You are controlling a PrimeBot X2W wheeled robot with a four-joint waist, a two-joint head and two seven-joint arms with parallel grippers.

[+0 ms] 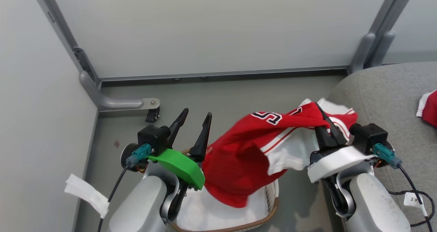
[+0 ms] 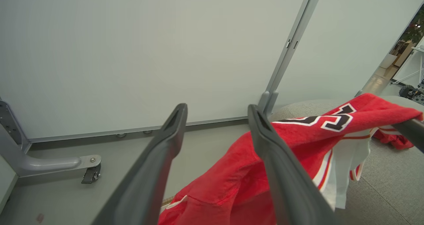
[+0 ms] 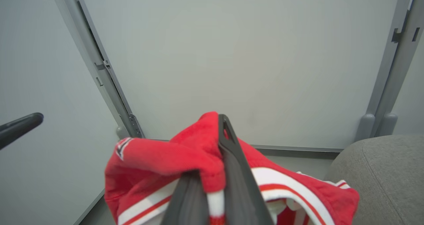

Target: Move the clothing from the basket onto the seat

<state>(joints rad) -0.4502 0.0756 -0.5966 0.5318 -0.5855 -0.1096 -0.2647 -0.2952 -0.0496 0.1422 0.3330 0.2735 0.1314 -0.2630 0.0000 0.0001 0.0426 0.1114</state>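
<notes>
You are looking into a partitioned test bay, likely in a lab: pale panels (image 1: 218,30) on grey metal frames are standing at 12 o'clock, a castered foot (image 1: 136,104) is resting on the grey floor (image 1: 222,95) at 10 o'clock, and a sofa seat (image 1: 385,88) is sitting at 2 o'clock.

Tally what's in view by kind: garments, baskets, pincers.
Red white-trimmed sports garments: 2, one in the right pincer, one on the grey fabric seat
Cream perforated plastic basket with brown woven rim: 1
Dark two-fingered pincers: 2, the left pincer open
Total: 5
</notes>
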